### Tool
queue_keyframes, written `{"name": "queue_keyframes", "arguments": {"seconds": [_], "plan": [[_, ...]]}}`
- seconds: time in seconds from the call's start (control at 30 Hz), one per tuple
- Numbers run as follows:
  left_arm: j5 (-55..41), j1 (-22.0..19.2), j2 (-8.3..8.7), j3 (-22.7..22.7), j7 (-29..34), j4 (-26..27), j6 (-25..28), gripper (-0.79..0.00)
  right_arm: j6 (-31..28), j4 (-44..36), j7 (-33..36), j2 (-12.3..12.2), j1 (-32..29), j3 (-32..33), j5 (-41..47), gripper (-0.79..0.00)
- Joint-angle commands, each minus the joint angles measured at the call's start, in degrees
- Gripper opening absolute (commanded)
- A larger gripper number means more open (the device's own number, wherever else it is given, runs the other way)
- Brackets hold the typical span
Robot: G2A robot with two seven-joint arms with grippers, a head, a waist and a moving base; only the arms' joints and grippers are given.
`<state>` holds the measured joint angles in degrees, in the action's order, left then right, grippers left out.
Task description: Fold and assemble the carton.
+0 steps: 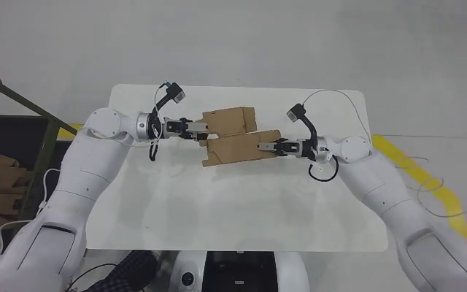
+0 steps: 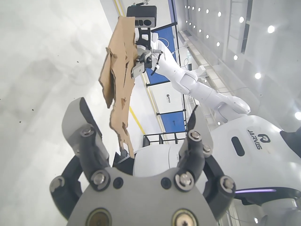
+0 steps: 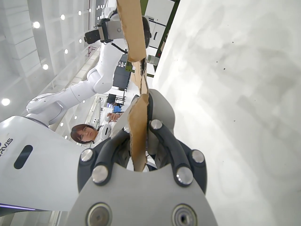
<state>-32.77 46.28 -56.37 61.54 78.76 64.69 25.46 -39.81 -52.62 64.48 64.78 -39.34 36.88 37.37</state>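
The carton is a flattened brown cardboard blank held above the middle of the white table. My right gripper is shut on one end flap of the carton, which runs edge-on away from the wrist. In the top view the right gripper holds the carton's right side. My left gripper is open; the carton's ragged edge hangs between its fingers without being clamped. From above, the left gripper sits at the carton's left edge. The right gripper shows at the far end.
A green metal frame stands off the table's left side. A yellow floor line runs past the right edge. A thin cable loops over the table's far right corner. The near half of the table is bare.
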Motion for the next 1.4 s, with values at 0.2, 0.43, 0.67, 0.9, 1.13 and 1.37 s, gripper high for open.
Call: {"name": "queue_keyframes", "arguments": {"seconds": [0.2,0.43,0.67,0.9,1.13,1.37], "plan": [[-2.0,0.4,-0.07,0.3,0.5,0.9,-0.4,0.0,-0.8,1.5,-0.8,0.2,0.2,-0.8,-0.7,-0.785],[-2.1,0.2,-0.07,0.6,0.5,1.7,-0.4,0.0,-1.4,3.1,-1.4,0.7,0.7,-1.5,-1.6,-0.785],[-1.4,0.5,0.18,1.3,0.5,2.4,-0.4,0.0,-1.9,4.4,-1.9,1.2,1.1,-2.0,-2.0,-0.785],[-1.1,0.4,0.12,1.0,0.8,3.1,-0.8,0.0,-2.0,4.7,-2.0,1.5,1.3,-2.2,-1.9,-0.785],[-0.1,-0.1,-0.13,0.5,-0.2,2.4,0.0,0.0,-2.1,4.2,-2.1,1.7,1.3,-2.2,-1.3,-0.785],[0.4,-0.5,-0.55,-0.1,-1.4,1.5,0.2,0.0,-2.1,3.1,-2.1,1.6,0.9,-1.9,-1.2,-0.785]]}}
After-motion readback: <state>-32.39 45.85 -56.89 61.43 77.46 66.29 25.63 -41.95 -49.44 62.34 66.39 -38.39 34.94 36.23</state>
